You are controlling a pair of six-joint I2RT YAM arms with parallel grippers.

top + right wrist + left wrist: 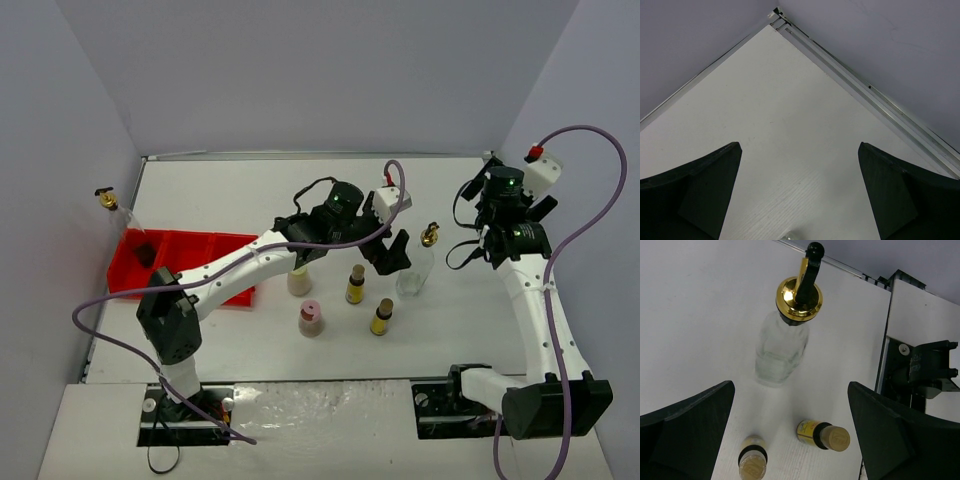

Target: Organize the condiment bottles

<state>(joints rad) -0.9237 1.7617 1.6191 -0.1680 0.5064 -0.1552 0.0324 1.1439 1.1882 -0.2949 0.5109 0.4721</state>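
Bottle (781, 347) of clear glass, glossy gold collar, perhaps metal.

Your left arm (250, 260) extends forward and rightward, with the left gripper (791, 387) tilted slightly downward, jaws spread wide and empty. Your right arm (530, 300) stands folded upright. The right gripper (798, 150) also has its jaws spread wide.

My left gripper (392, 258) hangs just left of a tall clear glass bottle with a gold spout (420, 265). Left of it, nearer me, stands a tiny yellow brown-capped bottle (355, 285), and a second tiny yellow bottle (381, 317) nearer still. Further left is a squat beige pink-capped bottle (310, 318), with a second squat beige bottle (299, 282) behind it under my arm. The red plastic compartment tray (205, 248) lies leftmost, a second tall glass bottle (110, 203) at its far left corner
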